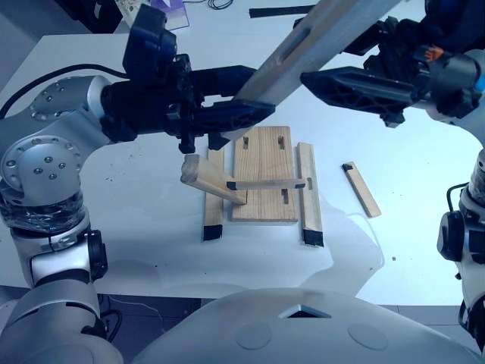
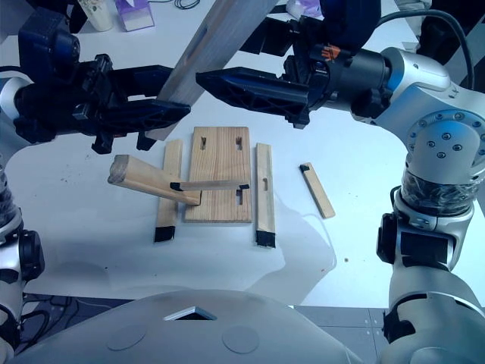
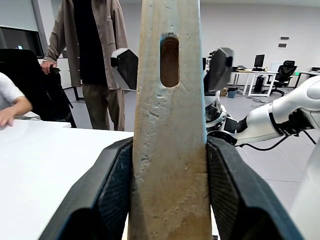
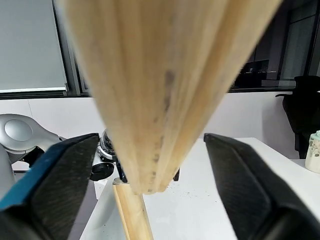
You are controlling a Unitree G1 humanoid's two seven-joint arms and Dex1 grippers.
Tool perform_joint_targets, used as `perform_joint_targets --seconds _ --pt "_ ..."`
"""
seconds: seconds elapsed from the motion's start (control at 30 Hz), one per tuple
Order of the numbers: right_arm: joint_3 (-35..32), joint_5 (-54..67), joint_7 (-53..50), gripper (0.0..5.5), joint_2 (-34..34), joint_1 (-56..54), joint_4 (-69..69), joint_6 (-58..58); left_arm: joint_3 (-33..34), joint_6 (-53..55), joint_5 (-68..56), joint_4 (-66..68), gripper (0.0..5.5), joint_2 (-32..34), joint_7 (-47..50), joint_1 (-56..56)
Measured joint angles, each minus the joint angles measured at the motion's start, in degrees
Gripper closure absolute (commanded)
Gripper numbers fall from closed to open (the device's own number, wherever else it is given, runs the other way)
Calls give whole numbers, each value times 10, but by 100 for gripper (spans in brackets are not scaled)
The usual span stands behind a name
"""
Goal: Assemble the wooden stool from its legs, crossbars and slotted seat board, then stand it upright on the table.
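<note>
My left gripper [image 1: 254, 95] is shut on a slotted wooden leg [image 1: 318, 34] and holds it slanted high above the table; both fingers [image 3: 112, 185] press its sides. My right gripper [image 4: 150, 137] is open and straddles the same leg farther up, with gaps on both sides. Below on the table lies the slotted seat board [image 1: 264, 155]. One leg [image 1: 214, 212] lies flat along its left side, another [image 1: 309, 205] along its right. A third leg [image 1: 208, 176] stands up from the board's front-left slot, joined to a thin crossbar [image 1: 265, 184] that crosses the board. A loose crossbar [image 1: 361, 189] lies to the right.
The white table [image 1: 114, 227] has free room at the left and front. A cup [image 2: 95, 11] and a purple box [image 2: 136, 11] stand at its far edge, and a dark strip [image 1: 280, 10] lies near the back.
</note>
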Motion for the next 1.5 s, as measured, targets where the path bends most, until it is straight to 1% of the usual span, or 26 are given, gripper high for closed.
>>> perform_joint_targets --seconds 0.17,0.23,0.63,0.67,0.93,1.0,1.07,1.17,1.23,1.33,1.37,1.43,1.5 --pt "2 0 6 317 0 -5 -2 0 -1 -1 11 -4 349 10 -20 21" --pt "2 0 9 343 0 -6 -2 1 -1 -4 12 -5 349 12 -28 27" --pt "12 -15 23 348 -2 -8 -6 6 -11 -9 20 4 349 19 -50 35" --pt "14 -18 26 348 -2 -6 -6 3 -12 -7 20 6 312 19 -49 34" --pt "15 -70 20 348 6 -2 -4 -23 -13 -1 20 34 194 10 -17 12" --pt "14 -85 15 348 7 -3 1 -32 -13 -3 29 52 186 3 -3 0" --pt "15 -124 14 348 4 -3 8 -55 -10 -14 39 69 186 -2 8 -13" --pt "34 -227 46 349 -38 6 9 -116 2 -45 80 105 186 -1 21 -30" --pt "40 -270 73 349 -67 32 10 -141 8 -70 121 134 186 9 28 -30" --pt "39 -321 124 349 -118 103 13 -179 13 -134 212 191 186 45 22 -10" --pt "37 -330 135 349 -126 120 13 -187 12 -153 236 201 186 55 15 4" --pt "25 -348 168 349 -154 184 12 -209 -3 -221 311 213 186 89 -25 88" --pt "16 -355 185 349 -161 224 8 -219 -20 -267 355 210 186 104 -57 160"
